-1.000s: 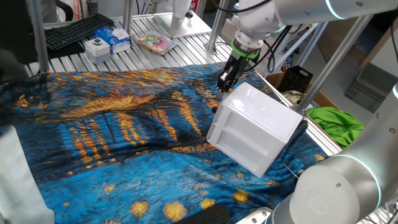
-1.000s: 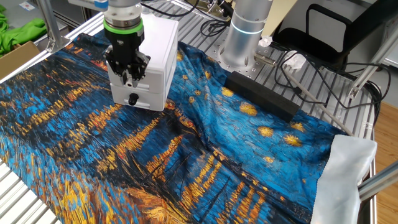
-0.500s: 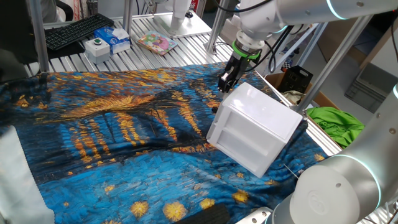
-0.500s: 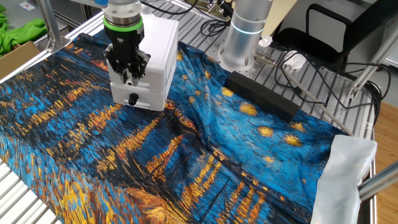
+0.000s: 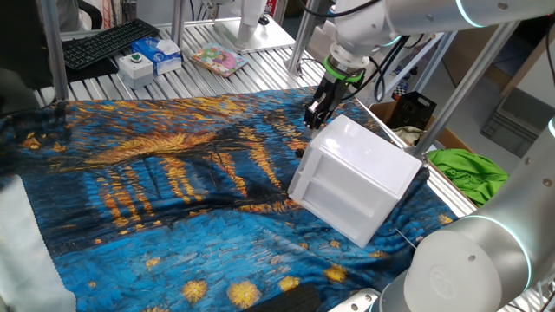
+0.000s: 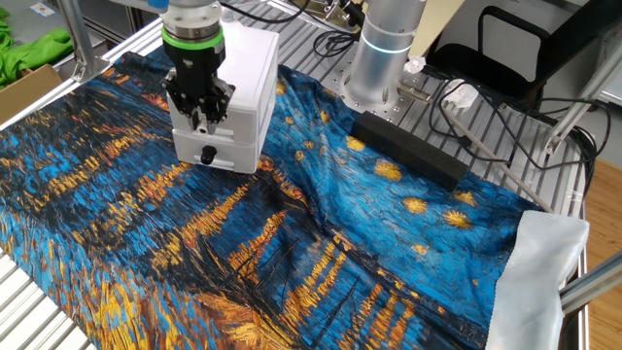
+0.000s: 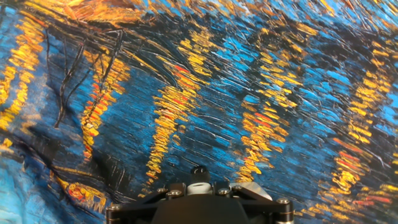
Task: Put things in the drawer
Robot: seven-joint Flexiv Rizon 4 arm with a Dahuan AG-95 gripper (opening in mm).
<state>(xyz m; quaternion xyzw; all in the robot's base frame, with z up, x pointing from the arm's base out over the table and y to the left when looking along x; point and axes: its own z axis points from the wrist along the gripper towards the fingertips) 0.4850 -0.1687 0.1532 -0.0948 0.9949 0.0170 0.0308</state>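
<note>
Claw (image 6: 199,122) has stayed put since a second ago: in the other fixed view it hung just as high over the cabinet front, just above the black knob (image 6: 207,155); over the last half second it has hardly shifted. Now it hovers just above that knob, at the front face of the white cabinet (image 6: 236,92). Both drawers look closed in the other fixed view; the one fixed view shows mainly the cabinet's top and side (image 5: 360,178), with my claw at its 11 o'clock corner. My read: the upper drawer is shut and I am holding still by it, so either the putting-in is done or the drawer has yet to be pulled out; these pictures alone don't settle which. Fingers look drawn close together with something pale visible between them, though the dark tips against the dark knob make it hard to be sure. Wooden block: not seen anywhere on the painted cloth (image 6: 321,262), possibly inside the cabinet, can't confirm. Hand view is mostly cloth; my own housing fills the bottom edge at 6 o'clock, with the knob (image 7: 198,171) just peeking over it, fingertips cut off.
</note>
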